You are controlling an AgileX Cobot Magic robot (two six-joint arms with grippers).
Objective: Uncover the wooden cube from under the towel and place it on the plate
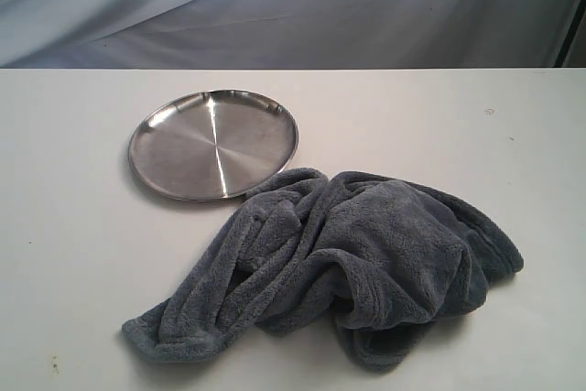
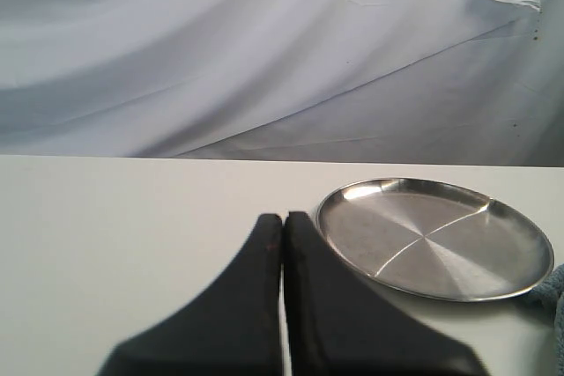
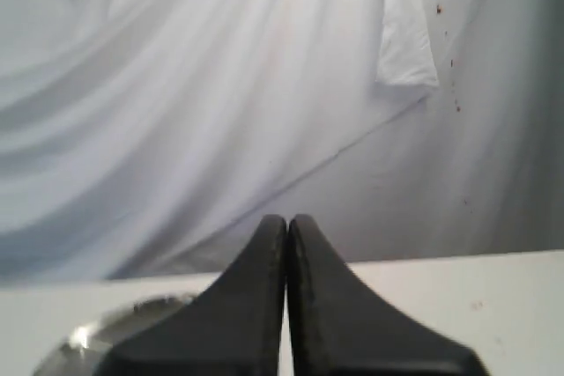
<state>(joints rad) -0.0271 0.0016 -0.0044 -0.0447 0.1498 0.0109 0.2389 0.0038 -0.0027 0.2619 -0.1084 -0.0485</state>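
Observation:
A crumpled grey-blue towel [image 1: 357,258] lies bunched on the white table [image 1: 73,254], its far edge touching the shiny steel plate [image 1: 213,143]. The wooden cube is hidden; no part of it shows. Neither gripper appears in the exterior view. In the left wrist view my left gripper [image 2: 283,217] is shut with nothing in it, the plate [image 2: 436,239] just beyond and beside its tips. My right gripper [image 3: 287,219] is shut and empty too, with a blurred edge of the plate [image 3: 115,328] low behind it.
A draped pale cloth backdrop [image 1: 293,6] hangs behind the table's far edge. A corner of the towel [image 2: 553,292] shows past the plate in the left wrist view.

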